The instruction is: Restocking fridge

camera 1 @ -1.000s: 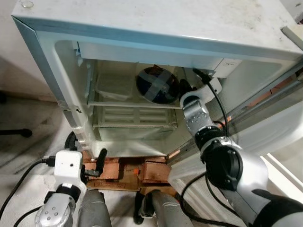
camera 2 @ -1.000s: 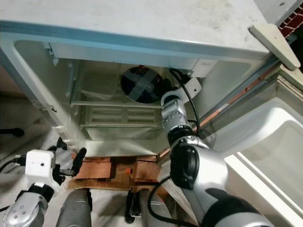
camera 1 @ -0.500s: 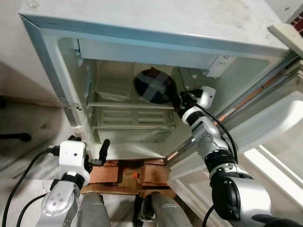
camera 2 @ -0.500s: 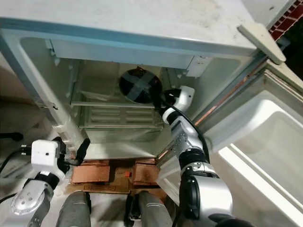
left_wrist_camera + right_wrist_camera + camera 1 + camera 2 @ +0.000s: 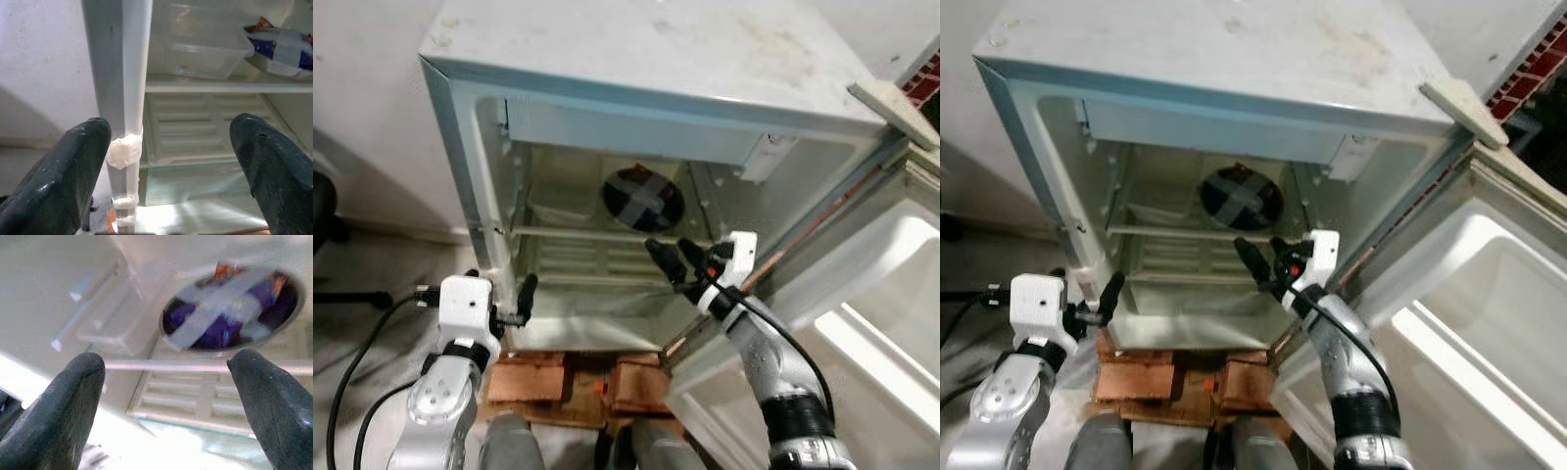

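A small white fridge (image 5: 636, 59) stands open before the robot, its door (image 5: 1489, 294) swung wide to the robot's right. On the upper shelf (image 5: 607, 233) inside sits a round bowl (image 5: 643, 197) of dark contents, sealed with crossed strips of grey tape; in the left wrist view a clear lidded container (image 5: 200, 54) rests on the same shelf, beside the bowl toward the fridge's left wall. Below the shelf lies a pale ribbed cover (image 5: 200, 132) over a clear drawer.

The right gripper (image 5: 676, 260) is raised just in front of the fridge opening, short of the bowl and level with the shelf's front edge, its jaws spread wide and holding nothing; the right wrist view looks between the two black fingers (image 5: 73, 396) down at the taped bowl. The left gripper (image 5: 515, 299) hangs at the fridge's lower left corner, close to the left door frame (image 5: 120, 88), whose edge carries lumps of white tape. Its jaws are also spread wide and empty, with the frame seen between the fingers in the left wrist view.

The fridge rests on a base of reddish bricks (image 5: 578, 377) on a grey floor (image 5: 382, 274).
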Controlling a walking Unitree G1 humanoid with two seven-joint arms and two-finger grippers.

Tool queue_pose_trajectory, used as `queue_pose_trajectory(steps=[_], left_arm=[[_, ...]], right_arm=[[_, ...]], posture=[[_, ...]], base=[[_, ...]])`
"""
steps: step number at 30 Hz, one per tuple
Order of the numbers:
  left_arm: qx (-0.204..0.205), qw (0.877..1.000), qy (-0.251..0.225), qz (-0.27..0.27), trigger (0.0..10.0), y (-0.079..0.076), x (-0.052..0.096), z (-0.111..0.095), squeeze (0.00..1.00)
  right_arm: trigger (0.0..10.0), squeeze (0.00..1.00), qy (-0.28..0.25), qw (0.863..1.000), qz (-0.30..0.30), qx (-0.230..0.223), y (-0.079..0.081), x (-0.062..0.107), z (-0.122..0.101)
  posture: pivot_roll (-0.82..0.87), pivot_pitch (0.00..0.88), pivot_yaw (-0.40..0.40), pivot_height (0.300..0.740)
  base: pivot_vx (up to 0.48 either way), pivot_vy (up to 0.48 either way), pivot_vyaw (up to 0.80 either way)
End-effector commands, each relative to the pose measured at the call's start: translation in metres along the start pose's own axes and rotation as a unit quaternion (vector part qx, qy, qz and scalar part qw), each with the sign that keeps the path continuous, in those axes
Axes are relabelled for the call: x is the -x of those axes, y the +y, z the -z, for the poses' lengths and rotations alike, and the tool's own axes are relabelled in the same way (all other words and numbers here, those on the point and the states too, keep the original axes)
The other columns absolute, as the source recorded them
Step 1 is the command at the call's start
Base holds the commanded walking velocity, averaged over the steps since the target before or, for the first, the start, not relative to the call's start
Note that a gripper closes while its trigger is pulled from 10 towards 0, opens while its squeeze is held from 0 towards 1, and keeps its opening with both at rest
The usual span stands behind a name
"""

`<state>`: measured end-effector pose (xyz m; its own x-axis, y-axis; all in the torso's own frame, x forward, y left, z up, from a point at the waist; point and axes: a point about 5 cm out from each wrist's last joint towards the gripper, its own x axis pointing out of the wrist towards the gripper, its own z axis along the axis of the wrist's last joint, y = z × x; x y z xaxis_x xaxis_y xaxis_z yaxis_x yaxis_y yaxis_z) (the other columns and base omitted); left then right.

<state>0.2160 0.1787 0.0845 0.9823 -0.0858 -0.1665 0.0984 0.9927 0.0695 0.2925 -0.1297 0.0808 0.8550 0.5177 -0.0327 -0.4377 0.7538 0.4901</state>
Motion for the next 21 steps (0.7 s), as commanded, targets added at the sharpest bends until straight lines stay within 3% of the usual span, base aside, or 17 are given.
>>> queue_pose_trajectory(steps=[1, 21], left_arm=[[0.001, 1.000, 0.000, 0.005, 10.0, -0.0031, -0.0025, 0.0016, 0.00], [-0.004, 1.000, -0.005, 0.014, 10.0, -0.0047, -0.0119, 0.0042, 0.00]], right_arm=[[10.0, 0.00, -0.018, 1.000, 0.008, 0.007, 0.0017, 0.0067, -0.0116], [10.0, 0.00, -0.005, 0.999, 0.032, 0.005, 0.0087, 0.0143, -0.0110]], posture=[[0.14, 0.047, -0.171, 0.740], [0.12, 0.019, -0.162, 0.740]], base=[[-0.251, 0.000, 0.00], [-0.290, 0.000, 0.00]])
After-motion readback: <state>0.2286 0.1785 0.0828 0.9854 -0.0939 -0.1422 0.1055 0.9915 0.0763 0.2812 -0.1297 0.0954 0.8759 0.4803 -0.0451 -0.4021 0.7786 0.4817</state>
